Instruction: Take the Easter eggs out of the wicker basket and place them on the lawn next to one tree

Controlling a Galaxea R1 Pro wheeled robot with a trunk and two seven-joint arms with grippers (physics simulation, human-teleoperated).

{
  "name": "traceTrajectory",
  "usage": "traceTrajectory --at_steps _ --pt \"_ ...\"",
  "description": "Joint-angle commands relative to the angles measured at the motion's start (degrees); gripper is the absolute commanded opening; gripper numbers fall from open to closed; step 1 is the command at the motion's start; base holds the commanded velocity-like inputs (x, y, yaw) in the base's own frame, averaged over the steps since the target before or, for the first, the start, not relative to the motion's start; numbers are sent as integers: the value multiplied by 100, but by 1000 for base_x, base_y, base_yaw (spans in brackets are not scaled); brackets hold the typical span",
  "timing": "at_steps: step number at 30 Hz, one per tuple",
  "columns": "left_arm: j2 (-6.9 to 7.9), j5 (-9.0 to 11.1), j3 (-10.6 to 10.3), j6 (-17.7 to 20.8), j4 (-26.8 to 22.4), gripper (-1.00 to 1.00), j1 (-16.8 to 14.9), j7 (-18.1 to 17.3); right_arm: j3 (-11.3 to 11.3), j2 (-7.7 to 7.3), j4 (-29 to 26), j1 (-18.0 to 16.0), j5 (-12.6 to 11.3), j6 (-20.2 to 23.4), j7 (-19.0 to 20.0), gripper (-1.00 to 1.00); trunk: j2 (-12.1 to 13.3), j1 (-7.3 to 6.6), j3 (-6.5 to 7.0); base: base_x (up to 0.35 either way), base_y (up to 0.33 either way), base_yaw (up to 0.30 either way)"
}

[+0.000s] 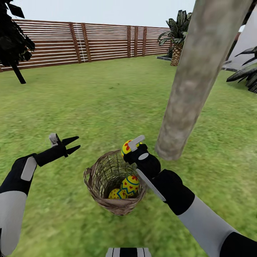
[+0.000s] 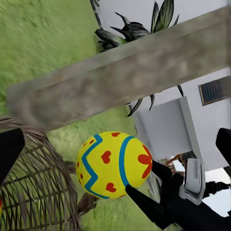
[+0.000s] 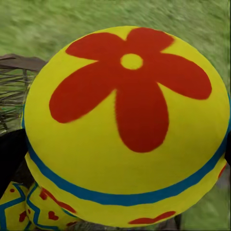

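Right hand [image 1: 132,149] clenched on one egg [image 1: 127,147], fingertips seemingly hidden behind it; left hand [image 1: 73,144] spread, holding nothing.

Both arms: white forearm shells, black wrist and elbow sections.
Left arm [image 1: 16,189]: light grey oblong plate set on the black wrist. Left gripper [image 1: 73,144]: 2 slim, pointed black fingers, small grey block at the base.
Right arm [image 1: 200,214]: long grey strip along the black wrist. Right gripper [image 1: 131,149]: black body, grey oval tab, pale grey bar at the base of the fingers.
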Motion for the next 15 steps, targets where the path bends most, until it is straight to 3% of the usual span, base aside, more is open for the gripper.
traceTrajectory --at_steps 1,6,11,15 --pt "1 -11 5 21 0 100 -2 -19 9 1 -1 -4 -62 15 -60 -100 0 -3 25 0 0 -217" --pt "1 -11 9 21 0 100 -2 -19 -210 8 -1 -6 -70 22 -60 -100 7 -16 167 0 0 -209" --pt "1 -11 9 21 0 100 -2 -19 -242 -18 10 -7 -70 30 -60 -100 13 -29 299 0 0 -163" --pt "4 -3 11 21 -6 100 -2 -19 -245 -26 29 1 -78 32 -60 -100 19 -39 389 0 0 -24"
